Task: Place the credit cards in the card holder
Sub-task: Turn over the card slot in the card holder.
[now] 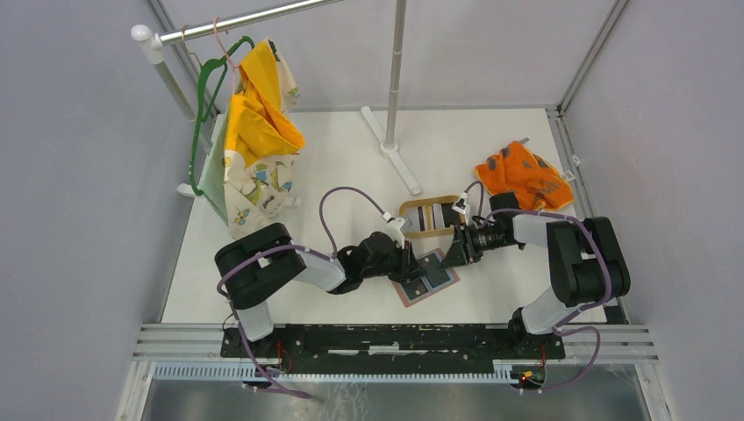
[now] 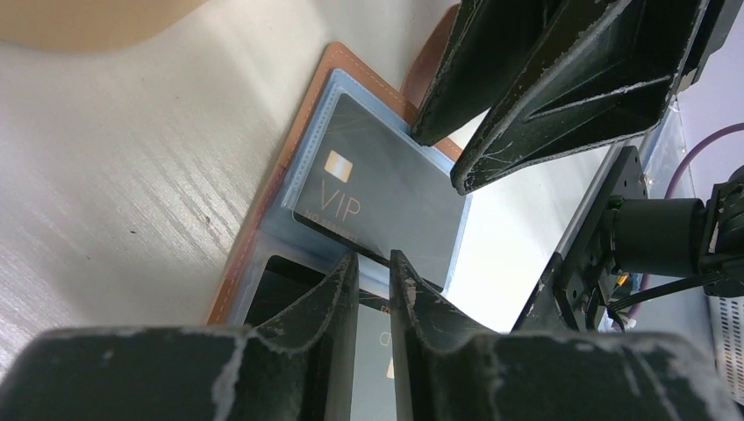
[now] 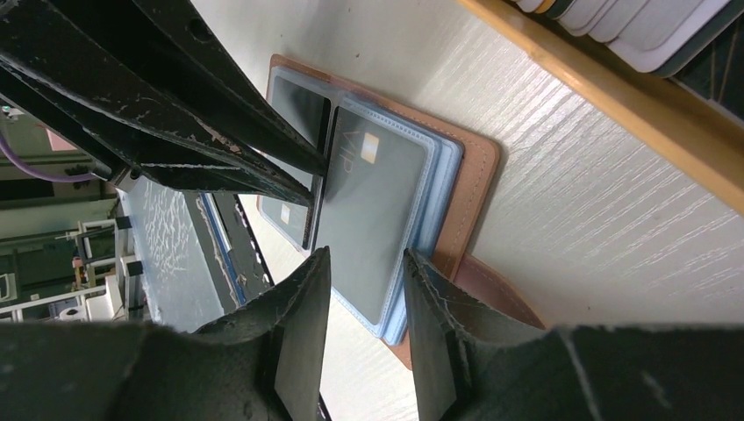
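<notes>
The card holder (image 1: 427, 281) lies open on the table, its brown leather border (image 2: 263, 210) round blue-grey sleeves (image 3: 469, 189). A dark grey VIP card (image 2: 386, 189) sits in the upper sleeve (image 3: 373, 215), and another dark card (image 2: 281, 294) in the sleeve beside it. My left gripper (image 1: 414, 263) is nearly shut and empty, its tips (image 2: 373, 259) at the VIP card's edge. My right gripper (image 1: 449, 253) is open and empty, its tips (image 3: 367, 259) straddling the sleeve's outer corner. Several more cards (image 1: 434, 215) lie in the oval wooden tray (image 3: 614, 96).
The tray's rim (image 1: 411, 208) lies just behind the holder. An orange cloth (image 1: 525, 175) sits at the back right. A clothes rack with a green hanger and yellow cloth (image 1: 254, 132) stands back left, its pole base (image 1: 392, 145) mid-table. The two grippers nearly touch.
</notes>
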Motion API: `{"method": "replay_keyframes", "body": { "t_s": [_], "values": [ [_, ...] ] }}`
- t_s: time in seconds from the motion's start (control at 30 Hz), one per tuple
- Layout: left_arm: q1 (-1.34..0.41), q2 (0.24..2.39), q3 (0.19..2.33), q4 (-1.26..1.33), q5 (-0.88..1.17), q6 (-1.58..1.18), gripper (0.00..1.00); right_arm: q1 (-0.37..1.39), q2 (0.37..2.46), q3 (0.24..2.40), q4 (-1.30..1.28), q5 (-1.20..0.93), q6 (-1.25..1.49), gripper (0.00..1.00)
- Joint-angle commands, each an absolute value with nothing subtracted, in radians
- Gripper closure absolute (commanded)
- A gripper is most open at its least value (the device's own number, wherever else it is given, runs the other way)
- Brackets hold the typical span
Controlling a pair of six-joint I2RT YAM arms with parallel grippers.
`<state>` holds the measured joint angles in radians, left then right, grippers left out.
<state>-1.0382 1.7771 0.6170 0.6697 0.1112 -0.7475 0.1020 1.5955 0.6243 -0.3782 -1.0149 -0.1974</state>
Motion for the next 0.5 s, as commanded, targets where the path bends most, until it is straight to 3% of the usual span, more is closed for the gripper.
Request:
{"method": "replay_keyframes", "body": {
  "t_s": [0.0,0.47],
  "values": [
    [-1.038,1.794,0.644,0.713,0.123,-0.793,0.75,0.098,1.612,0.624,-0.364,-1.075,-0.190,0.59],
    [-1.038,1.786,0.617,0.793,0.152,-0.808,0.71,0.098,1.622,0.616,-0.329,-1.176,-0.148,0.59]
  ]
}}
